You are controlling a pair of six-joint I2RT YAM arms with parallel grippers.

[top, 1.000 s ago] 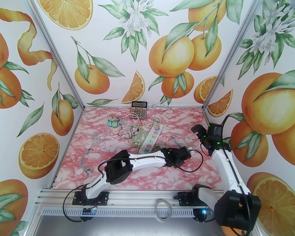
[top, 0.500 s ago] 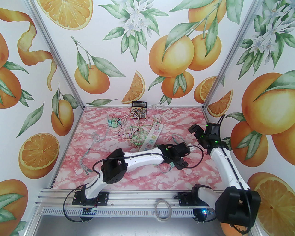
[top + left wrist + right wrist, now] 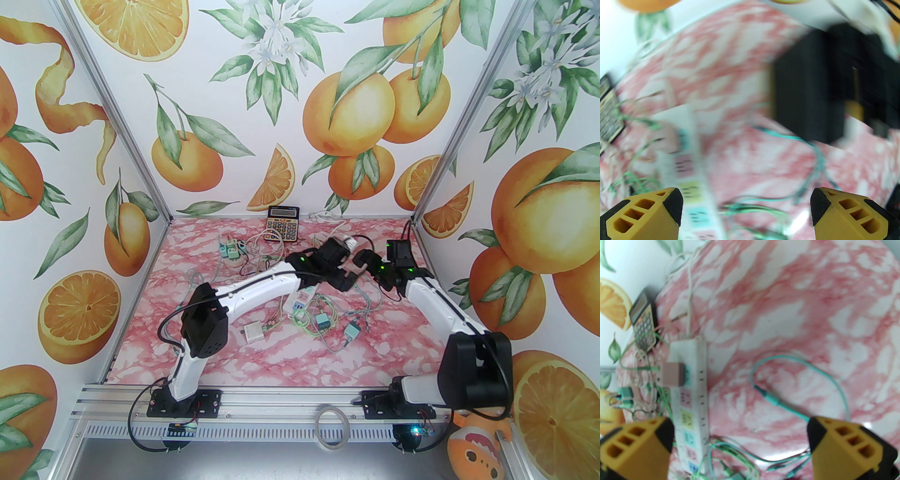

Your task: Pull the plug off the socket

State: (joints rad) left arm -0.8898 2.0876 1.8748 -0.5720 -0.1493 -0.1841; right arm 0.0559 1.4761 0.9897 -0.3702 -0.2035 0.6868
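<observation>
The left arm [image 3: 262, 286] reaches far forward from its base, elbow raised and wrist bent downward. At its end the left gripper [image 3: 746, 206] points down, its yellow fingers [image 3: 646, 215] spread wide with nothing between them. Just to that pincer's right (the top view leaves it unclear whether the two touch) sits the right gripper [image 3: 740, 434], likewise agape and empty. Behind it the right arm [image 3: 436, 304] slopes back to a high elbow, then drops to its base.
</observation>
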